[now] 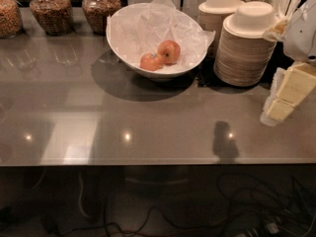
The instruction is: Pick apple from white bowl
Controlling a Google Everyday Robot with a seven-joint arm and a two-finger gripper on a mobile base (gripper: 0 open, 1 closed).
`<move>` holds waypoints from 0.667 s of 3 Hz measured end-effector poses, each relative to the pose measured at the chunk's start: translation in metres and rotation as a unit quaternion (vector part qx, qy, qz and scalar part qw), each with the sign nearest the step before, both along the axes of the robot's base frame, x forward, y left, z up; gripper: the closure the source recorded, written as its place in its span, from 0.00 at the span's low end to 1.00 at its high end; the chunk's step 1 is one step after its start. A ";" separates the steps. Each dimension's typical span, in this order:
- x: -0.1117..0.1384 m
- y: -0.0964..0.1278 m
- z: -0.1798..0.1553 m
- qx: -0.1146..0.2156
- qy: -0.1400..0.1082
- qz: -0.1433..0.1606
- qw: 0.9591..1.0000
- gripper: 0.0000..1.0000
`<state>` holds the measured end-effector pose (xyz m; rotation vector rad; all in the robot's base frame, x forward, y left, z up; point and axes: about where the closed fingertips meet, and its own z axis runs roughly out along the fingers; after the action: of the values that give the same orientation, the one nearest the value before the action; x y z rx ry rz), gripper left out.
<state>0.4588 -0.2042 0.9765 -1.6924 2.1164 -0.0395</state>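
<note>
Gripper [284, 100] at right edge of view, over right side of table, well apart from bowl. Fingers spread. Target apple [169, 51] sits in white bowl [118, 41], just beside flatter second apple [150, 61] at its front-left.

Risks I see:
- grabbing wrong fruit
- nudging pair so target rolls
- snagging crinkled tissue paper [143, 26]
- clipping stacked beige bowls [244, 51], which stand between gripper and bowl

Table [148, 127] glossy grey, glare spots. Jars [47, 9] back left. Cables [148, 221] on floor below.

Matt end effector [277, 109] at right above glossy table [148, 117]
</note>
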 end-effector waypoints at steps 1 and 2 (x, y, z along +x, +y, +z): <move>0.049 0.035 -0.001 0.069 -0.057 0.045 0.995 0.00; 0.101 0.067 0.006 0.114 -0.107 0.083 0.984 0.00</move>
<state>0.5594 -0.1368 0.9827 -1.6416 1.7474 0.0645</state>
